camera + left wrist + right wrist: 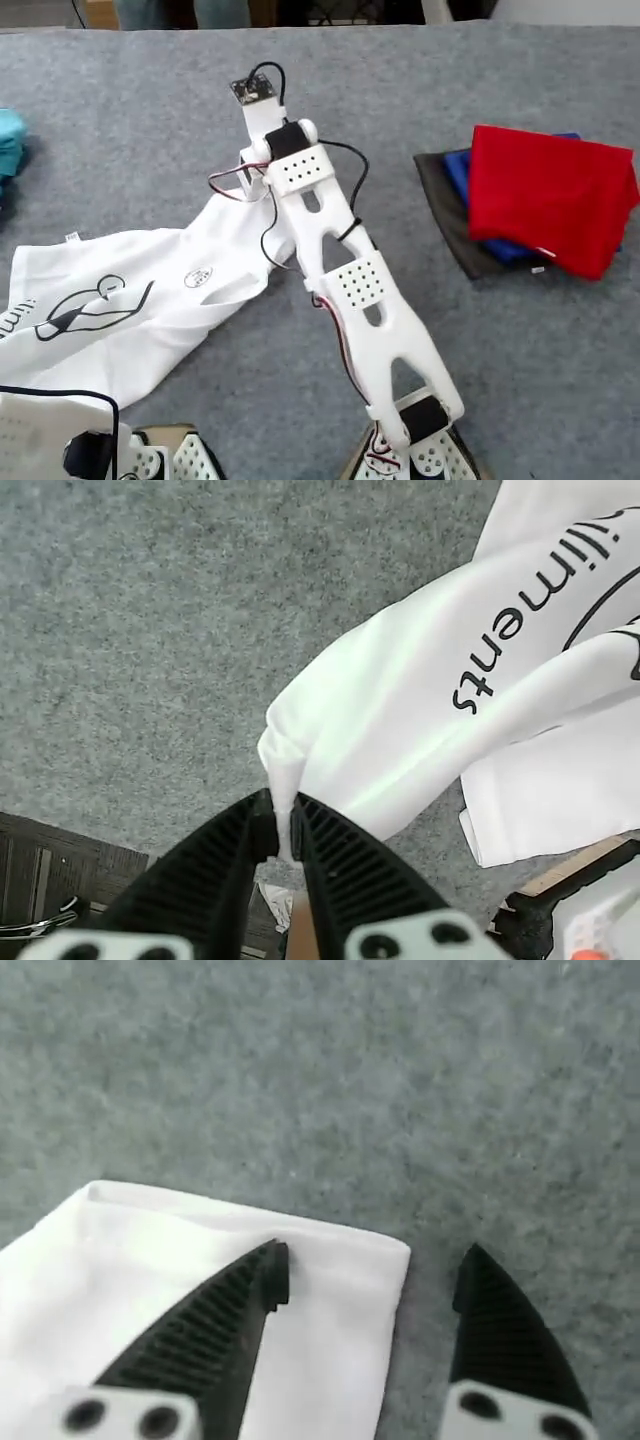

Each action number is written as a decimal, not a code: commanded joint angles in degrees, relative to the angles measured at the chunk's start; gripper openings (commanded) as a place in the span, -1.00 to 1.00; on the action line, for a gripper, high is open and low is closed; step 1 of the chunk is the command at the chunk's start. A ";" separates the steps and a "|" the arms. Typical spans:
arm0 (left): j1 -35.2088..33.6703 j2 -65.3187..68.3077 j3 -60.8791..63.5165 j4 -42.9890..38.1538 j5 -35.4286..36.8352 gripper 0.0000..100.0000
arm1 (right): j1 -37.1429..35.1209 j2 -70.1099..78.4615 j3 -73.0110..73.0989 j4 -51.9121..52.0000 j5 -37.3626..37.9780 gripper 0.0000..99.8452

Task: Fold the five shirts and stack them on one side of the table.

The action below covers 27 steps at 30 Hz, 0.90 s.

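The white shirt [130, 300] lies crumpled, not flat, on the near left part of the worktop [450, 90]. In the high view its long axis runs from the near left edge up toward the middle. One sleeve [225, 215] reaches out along that line, its cuff end pointing at the wrist of the right arm [340, 270]. The printed side faces up, showing a black line drawing [90, 305] and a small round mark [198, 277]. The cloth is smooth and thin, with soft folds. The worktop cover is grey and felt-like.

The left pincer [283, 815] is pressed together on a bunched fold of the shirt near the worktop's edge. The cloth rises from the ribbed black fingers [215, 865] in a narrow ridge and then widens away from them. Black lettering [520, 615] runs along that part.

The right pincer [375, 1255] is spread wide over the sleeve's end. One ribbed finger [240, 1300] hangs above the white cuff. The other is over bare grey cover just beside the cuff's square edge. It grips nothing.

Well apart, on the right side of the worktop, sits a stack of folded shirts. A red one [550, 195] is on top, skewed, with a blue one [495, 245] under it and a dark one [445, 200] lowest. A teal cloth [8, 140] shows at the left edge.
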 commanded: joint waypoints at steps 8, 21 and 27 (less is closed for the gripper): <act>0.57 -0.70 -0.13 0.18 0.70 -0.94 | -0.26 -0.04 -1.10 -0.79 -0.18 -0.45; 0.22 -0.70 -0.13 0.18 0.70 -0.94 | 1.14 -0.22 -1.54 -1.41 0.62 -0.91; 0.22 -0.88 -0.04 0.18 0.70 -0.94 | 2.90 -0.48 -2.68 -0.97 0.62 -0.94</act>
